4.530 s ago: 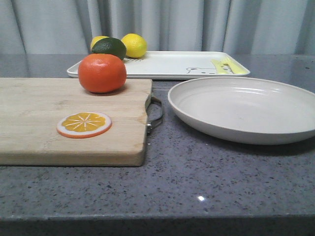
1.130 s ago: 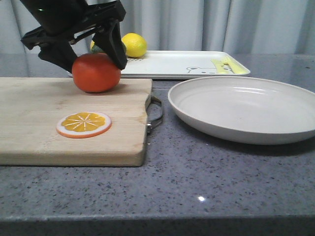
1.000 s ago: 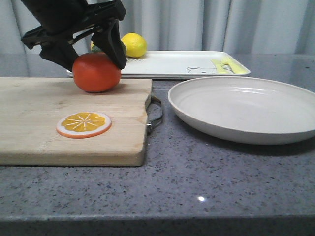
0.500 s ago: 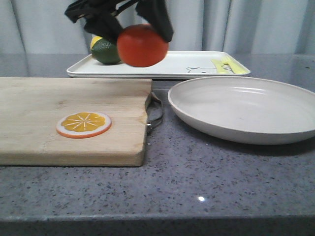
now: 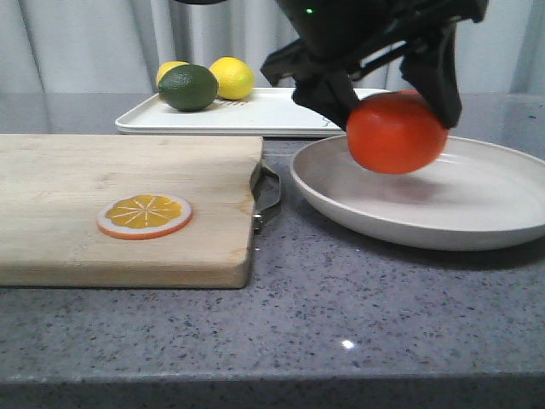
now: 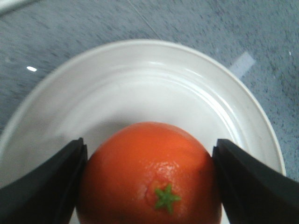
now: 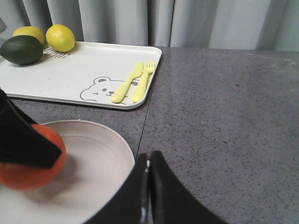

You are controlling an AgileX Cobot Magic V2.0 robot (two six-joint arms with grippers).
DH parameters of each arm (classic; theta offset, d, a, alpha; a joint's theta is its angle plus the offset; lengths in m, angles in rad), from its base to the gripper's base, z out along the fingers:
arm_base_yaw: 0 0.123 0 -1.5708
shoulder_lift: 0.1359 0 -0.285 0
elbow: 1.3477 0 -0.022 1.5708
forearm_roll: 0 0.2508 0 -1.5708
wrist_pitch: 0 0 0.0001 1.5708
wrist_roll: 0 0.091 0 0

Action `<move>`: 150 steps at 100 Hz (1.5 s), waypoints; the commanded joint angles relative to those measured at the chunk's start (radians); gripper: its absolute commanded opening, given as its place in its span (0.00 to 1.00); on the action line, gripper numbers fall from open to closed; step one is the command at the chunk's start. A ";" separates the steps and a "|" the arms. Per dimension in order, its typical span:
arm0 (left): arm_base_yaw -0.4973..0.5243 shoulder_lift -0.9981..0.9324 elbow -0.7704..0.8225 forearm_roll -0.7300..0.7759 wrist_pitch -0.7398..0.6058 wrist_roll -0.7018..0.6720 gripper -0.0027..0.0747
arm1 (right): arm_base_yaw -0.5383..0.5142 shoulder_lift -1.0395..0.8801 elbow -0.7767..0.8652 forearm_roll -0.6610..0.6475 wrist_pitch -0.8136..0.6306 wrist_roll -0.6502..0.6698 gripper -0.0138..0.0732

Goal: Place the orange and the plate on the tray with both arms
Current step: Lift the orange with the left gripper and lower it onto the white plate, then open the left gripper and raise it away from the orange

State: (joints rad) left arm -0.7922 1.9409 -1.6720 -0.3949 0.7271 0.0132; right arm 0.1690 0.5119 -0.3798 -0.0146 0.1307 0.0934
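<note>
- Orange (image 5: 397,132) sits right of centre in the front view, pinched between the two black fingers of the left gripper (image 5: 393,94), one finger on each flank. It hangs over the plate (image 5: 477,223); whether it touches the plate floor cannot be told, though a soft shadow under it suggests a small gap.
- Judgement: fruit goes into the plate first so that both can travel to the tray as one load, which would explain why it is held over the plate and not over the tray.
- Left wrist view adds: orange (image 6: 149,175) with its green stem star facing the camera, fingers (image 6: 44,186) pressed against both sides, fruit roughly centred over the plate bowl (image 6: 154,88).
- Right gripper (image 7: 148,196), at the bottom centre of its own view, has its fingers pressed together with nothing between them, just beside the plate rim (image 7: 122,145). Judgement: it waits there to take the rim.
- Right wrist view shows the tray (image 7: 79,70) surface: bear drawing, yellow fork and knife (image 7: 134,83), lime (image 7: 21,49) and two lemons (image 7: 60,37) at its far end.
- Front view alone shows the wooden cutting board (image 5: 119,204) at left, carrying only an orange slice disc (image 5: 145,216).
</note>
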 commanded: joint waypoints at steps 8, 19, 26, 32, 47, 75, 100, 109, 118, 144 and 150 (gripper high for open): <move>-0.020 -0.039 -0.038 -0.031 -0.027 0.003 0.45 | 0.000 0.010 -0.033 0.000 -0.079 -0.005 0.08; -0.020 -0.033 -0.038 -0.027 -0.015 0.003 0.45 | 0.000 0.010 -0.033 0.000 -0.078 -0.005 0.08; -0.020 -0.034 -0.038 -0.019 -0.007 0.003 0.45 | 0.000 0.010 -0.033 0.000 -0.078 -0.005 0.08; -0.017 -0.031 -0.038 -0.007 -0.002 0.003 0.45 | 0.000 0.010 -0.033 0.000 -0.078 -0.005 0.08; -0.017 -0.026 -0.038 0.001 -0.002 0.003 0.45 | 0.000 0.010 -0.033 0.000 -0.078 -0.005 0.08; -0.017 -0.022 -0.038 0.060 0.031 0.021 0.48 | 0.000 0.010 -0.033 0.000 -0.078 -0.005 0.08; -0.017 -0.022 -0.038 0.060 0.028 0.020 0.73 | 0.000 0.010 -0.033 0.000 -0.078 -0.005 0.08; -0.017 -0.022 -0.046 0.060 0.028 0.033 0.79 | 0.000 0.010 -0.033 0.000 -0.078 -0.005 0.08; -0.017 -0.022 -0.069 0.060 0.028 0.037 0.80 | 0.000 0.010 -0.033 0.000 -0.077 -0.005 0.08; -0.015 -0.022 -0.140 0.060 0.064 0.037 0.80 | 0.000 0.010 -0.033 0.000 -0.075 -0.005 0.08; -0.013 -0.022 -0.152 0.061 0.071 0.037 0.80 | 0.000 0.010 -0.033 0.000 -0.074 -0.005 0.08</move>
State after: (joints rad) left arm -0.8061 1.9698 -1.7752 -0.3192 0.8165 0.0488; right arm 0.1690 0.5119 -0.3798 -0.0146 0.1307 0.0934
